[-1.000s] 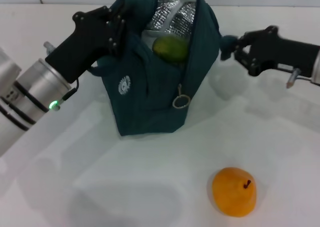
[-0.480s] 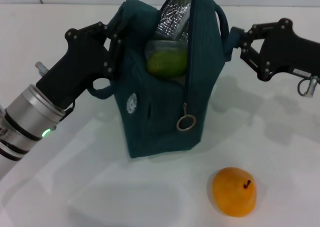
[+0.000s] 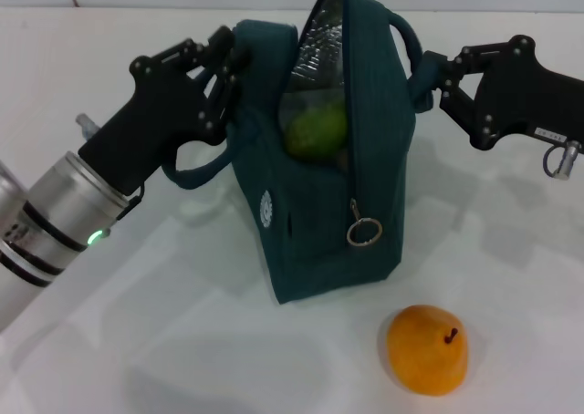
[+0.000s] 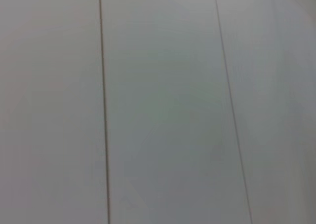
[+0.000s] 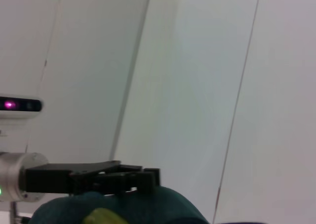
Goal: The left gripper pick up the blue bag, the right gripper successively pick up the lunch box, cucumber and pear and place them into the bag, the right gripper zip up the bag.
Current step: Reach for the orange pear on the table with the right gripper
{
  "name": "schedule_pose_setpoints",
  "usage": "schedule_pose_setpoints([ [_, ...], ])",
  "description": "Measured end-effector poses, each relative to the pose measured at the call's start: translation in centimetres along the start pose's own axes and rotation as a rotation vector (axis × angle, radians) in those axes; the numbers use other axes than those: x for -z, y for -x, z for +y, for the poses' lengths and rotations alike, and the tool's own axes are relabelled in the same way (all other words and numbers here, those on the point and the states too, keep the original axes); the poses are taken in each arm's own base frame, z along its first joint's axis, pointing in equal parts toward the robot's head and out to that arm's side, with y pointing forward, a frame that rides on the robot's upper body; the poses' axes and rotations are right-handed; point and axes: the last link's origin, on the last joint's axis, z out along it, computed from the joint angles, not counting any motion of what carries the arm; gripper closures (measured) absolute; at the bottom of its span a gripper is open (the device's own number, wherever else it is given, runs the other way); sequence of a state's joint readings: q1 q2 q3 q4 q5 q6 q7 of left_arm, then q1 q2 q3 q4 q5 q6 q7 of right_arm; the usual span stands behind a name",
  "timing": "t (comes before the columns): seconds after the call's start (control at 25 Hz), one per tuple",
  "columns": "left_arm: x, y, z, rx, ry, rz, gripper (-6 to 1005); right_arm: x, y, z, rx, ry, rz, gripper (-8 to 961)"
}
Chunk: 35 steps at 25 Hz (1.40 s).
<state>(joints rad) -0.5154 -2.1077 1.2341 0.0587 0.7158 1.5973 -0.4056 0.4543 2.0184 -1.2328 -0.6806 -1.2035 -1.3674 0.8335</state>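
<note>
The blue bag (image 3: pixel 319 204) stands upright on the white table, its top open and the silver lining showing. My left gripper (image 3: pixel 224 63) is shut on the bag's left rim, and a loop handle (image 3: pixel 196 172) hangs below it. At the bag's right side, my right gripper (image 3: pixel 431 72) is shut on the other handle (image 3: pixel 409 40). The green cucumber (image 3: pixel 317 129) sits inside the opening. I cannot make out the lunch box. The pear (image 3: pixel 427 348) lies on the table in front of the bag, to its right. In the right wrist view the left gripper (image 5: pixel 106 177) shows above the bag's top (image 5: pixel 148 206).
The zipper's metal ring pull (image 3: pixel 365 232) hangs on the bag's front edge, near a round white logo (image 3: pixel 266 206). The white table (image 3: pixel 137 341) runs back to a pale panelled wall (image 4: pixel 158 105).
The bag has shifted to the right and now stands more upright. My left gripper has followed it rightward while the right gripper has risen a little. The pear has not moved.
</note>
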Motion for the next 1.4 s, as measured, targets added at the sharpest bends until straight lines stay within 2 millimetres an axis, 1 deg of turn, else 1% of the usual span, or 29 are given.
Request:
schedule_pose_setpoints([
  [0.12,-0.6,-0.1,-0.2,0.002,0.0,0.006,874,0.2,-0.5,0.2,-0.011,-0.003,0.01,890],
  [0.24,-0.7,-0.3,-0.1,0.002,0.01,0.016,678,0.2,-0.7,0.2,-0.003,-0.01,0.018,890],
  [0.36,-0.9,-0.4,0.1,0.002,0.033,0.022,573,0.2,-0.6,0.2,0.003,-0.005,0.009,891],
  [0.48,-1.5,-0.3,0.4,-0.001,0.059,0.009,467,0.2,-1.0,0.5,0.014,-0.005,0.013,891],
  [0.6,-2.2,-0.2,0.2,-0.004,0.063,-0.003,467,0.1,-1.0,0.8,0.032,0.007,0.003,891],
  [0.72,-2.4,-0.1,-0.2,-0.001,0.037,-0.01,468,0.0,-1.1,1.1,0.031,0.015,0.004,891],
  [0.84,-2.3,-0.3,-1.1,0.071,-0.01,0.0,468,0.3,-1.5,1.3,0.018,0.01,0.011,891],
  [0.96,-2.1,-1.3,-2.2,0.213,-0.003,0.027,469,0.5,-1.6,1.3,0.007,-0.007,0.005,891],
  [1.12,-1.4,-3.0,-3.3,0.345,0.105,0.005,470,0.7,-1.6,1.2,0.002,-0.017,0.004,891],
  [1.28,-0.3,-5.1,-4.4,0.514,0.229,-0.11,470,0.8,-1.5,0.9,0.01,-0.018,0.004,891],
  [1.4,0.6,-5.9,-4.9,0.612,0.267,-0.207,471,0.8,-1.5,0.9,0.013,-0.018,0.005,891],
])
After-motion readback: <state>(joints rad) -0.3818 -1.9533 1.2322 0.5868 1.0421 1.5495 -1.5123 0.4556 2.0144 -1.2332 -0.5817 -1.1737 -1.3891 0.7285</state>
